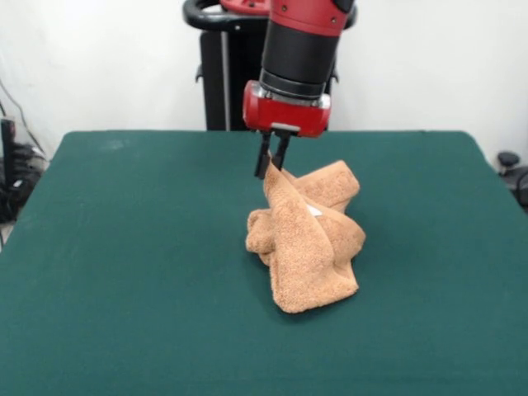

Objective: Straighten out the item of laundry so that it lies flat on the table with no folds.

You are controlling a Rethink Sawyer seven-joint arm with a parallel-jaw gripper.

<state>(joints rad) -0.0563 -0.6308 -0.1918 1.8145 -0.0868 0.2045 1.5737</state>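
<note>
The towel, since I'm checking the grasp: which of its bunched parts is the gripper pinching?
The peak nearest the gripper, lifted to a point; the other folds slump on the table.

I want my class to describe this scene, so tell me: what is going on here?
A red and black robot arm reaches down over the green table. Its gripper is shut on an upper corner of the tan towel, holding it up. The rest of the towel sits crumpled and folded on the table, not yet flat.

You have one towel (307,238) here, bunched up, and one white label (314,211) showing on it. It sits on a single green desk (124,272). One arm (301,41) comes down with one gripper (271,167) and two fingers (262,161).
</note>
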